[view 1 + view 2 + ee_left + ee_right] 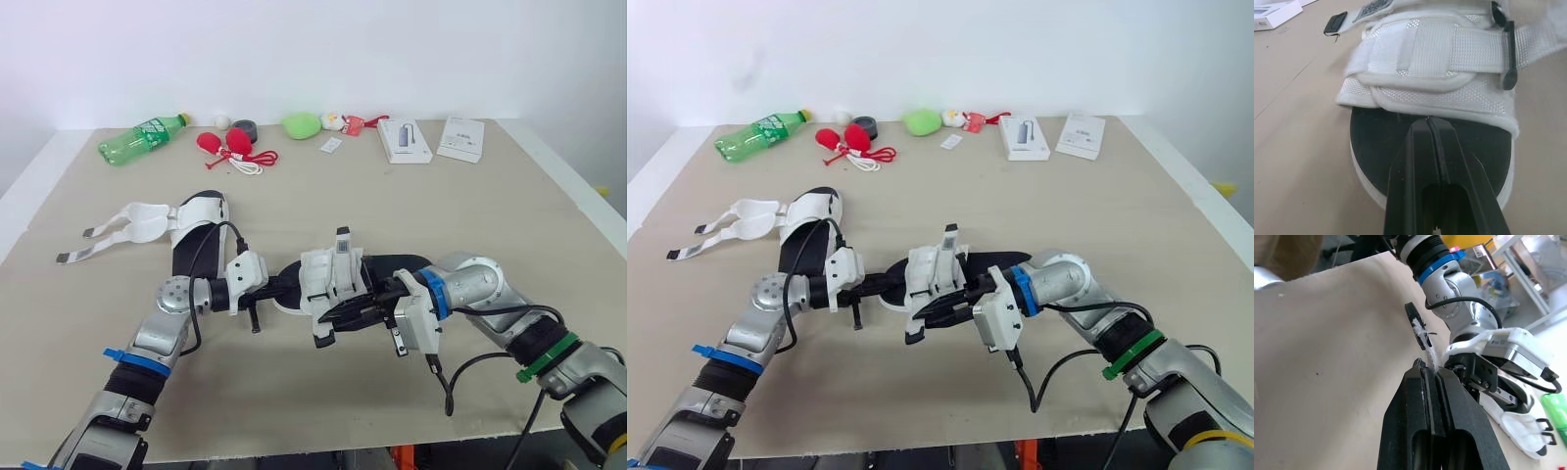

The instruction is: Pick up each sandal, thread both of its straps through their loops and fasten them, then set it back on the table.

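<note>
A white sandal (pixel 333 279) with a black footbed sits mid-table between my two grippers. My left gripper (pixel 1428 122) is shut, and its tips rest on the toe of the footbed just under the front strap (pixel 1449 49); nothing shows between the fingers. From the other side, my right gripper (pixel 1426 368) is shut on a white strap (pixel 1425 340) with a black tip and holds it at the sandal's near side. The second sandal (pixel 199 227) lies at the left with both straps (pixel 122 227) unfastened and spread out.
Along the far edge stand a green bottle (pixel 140 138), red balls with a cord (pixel 227 145), a green lump (pixel 302 124) and two white boxes (pixel 405 139) (pixel 460 137). Cables hang from both wrists.
</note>
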Tool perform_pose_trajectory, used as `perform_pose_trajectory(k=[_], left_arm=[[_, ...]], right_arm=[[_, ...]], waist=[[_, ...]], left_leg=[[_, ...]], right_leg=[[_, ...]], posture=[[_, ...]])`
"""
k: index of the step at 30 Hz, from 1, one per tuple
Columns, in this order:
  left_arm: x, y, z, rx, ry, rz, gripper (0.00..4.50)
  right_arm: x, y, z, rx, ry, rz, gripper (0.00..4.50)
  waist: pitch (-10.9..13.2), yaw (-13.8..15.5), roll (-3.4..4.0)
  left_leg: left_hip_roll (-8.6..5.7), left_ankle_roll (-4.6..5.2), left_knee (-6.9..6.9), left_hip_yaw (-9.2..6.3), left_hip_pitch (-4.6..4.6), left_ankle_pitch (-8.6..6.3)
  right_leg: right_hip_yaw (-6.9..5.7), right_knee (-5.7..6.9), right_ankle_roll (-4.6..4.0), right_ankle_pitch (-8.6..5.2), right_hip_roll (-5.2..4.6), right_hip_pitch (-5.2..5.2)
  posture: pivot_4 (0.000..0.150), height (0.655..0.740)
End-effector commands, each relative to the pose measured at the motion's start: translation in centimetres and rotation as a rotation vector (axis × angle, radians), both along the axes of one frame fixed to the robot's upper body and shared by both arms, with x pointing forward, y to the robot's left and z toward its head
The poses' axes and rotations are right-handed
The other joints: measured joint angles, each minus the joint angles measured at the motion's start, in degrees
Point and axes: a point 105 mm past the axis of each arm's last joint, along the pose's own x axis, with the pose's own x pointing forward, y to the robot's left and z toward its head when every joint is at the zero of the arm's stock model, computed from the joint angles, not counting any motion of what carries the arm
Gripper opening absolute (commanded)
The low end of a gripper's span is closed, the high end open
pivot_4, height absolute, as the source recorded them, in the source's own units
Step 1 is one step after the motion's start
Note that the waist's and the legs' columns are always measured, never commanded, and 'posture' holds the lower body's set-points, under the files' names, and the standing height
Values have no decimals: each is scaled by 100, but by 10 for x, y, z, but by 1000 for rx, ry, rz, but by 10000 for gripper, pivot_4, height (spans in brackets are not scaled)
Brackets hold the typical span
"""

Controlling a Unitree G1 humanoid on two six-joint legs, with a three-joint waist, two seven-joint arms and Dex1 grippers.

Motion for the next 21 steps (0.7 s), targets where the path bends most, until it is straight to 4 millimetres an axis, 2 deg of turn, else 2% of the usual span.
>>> perform_pose_trajectory(k=[1, 13, 16, 21], left_arm=[[2, 1, 2, 13, -15, -4, 0], [4, 0, 1, 19, -20, -11, 0], [3, -1, 1, 18, -20, -12, 0], [2, -3, 0, 16, -21, -14, 0]], right_arm=[[3, 3, 17, 51, -17, -22, 1331], [66, 15, 48, 180, 334, -426, 1331], [77, 16, 51, 164, 399, -484, 1331], [90, 14, 40, 95, 456, -561, 1331]], waist=[[0, 0, 0], [0, 3, 0], [0, -1, 0], [0, 0, 0]], left_leg=[[0, 0, 0, 0, 0, 0], [0, -1, 1, 0, -6, 1], [0, -1, 1, 0, -13, 1], [0, -1, 1, 1, -19, 1]], right_leg=[[0, 0, 0, 0, 0, 0], [-1, 1, 2, 6, 2, -10], [-1, 1, 3, 8, 2, -19], [-1, 1, 6, 7, 3, -24]], posture=[[1500, 7400], [1500, 7400], [1500, 7400], [1500, 7400]])
